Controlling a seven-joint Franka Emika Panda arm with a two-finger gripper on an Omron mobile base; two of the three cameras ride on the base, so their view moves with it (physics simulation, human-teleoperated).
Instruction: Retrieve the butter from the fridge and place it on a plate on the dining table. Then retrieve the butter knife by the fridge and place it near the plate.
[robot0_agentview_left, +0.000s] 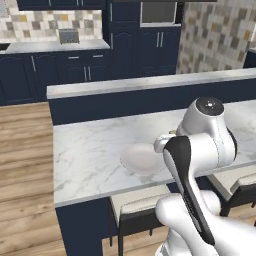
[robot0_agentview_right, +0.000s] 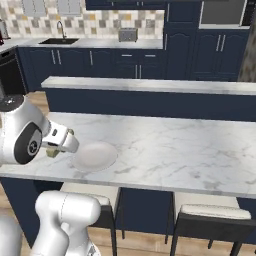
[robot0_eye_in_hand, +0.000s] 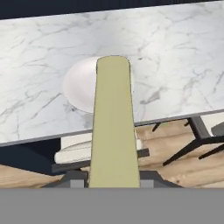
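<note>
My gripper is clamped on the butter, one stick; in the hand view its long axis runs straight out from my fingers toward the plate, far end overlapping the dish. One plate, white, sits near the front edge of the dining table. I hold the butter above that edge, just beside the plate. Two stools are under the table; a higher marble ledge runs behind.

the plate lies on the dining table near its front edge, stools below.
</note>
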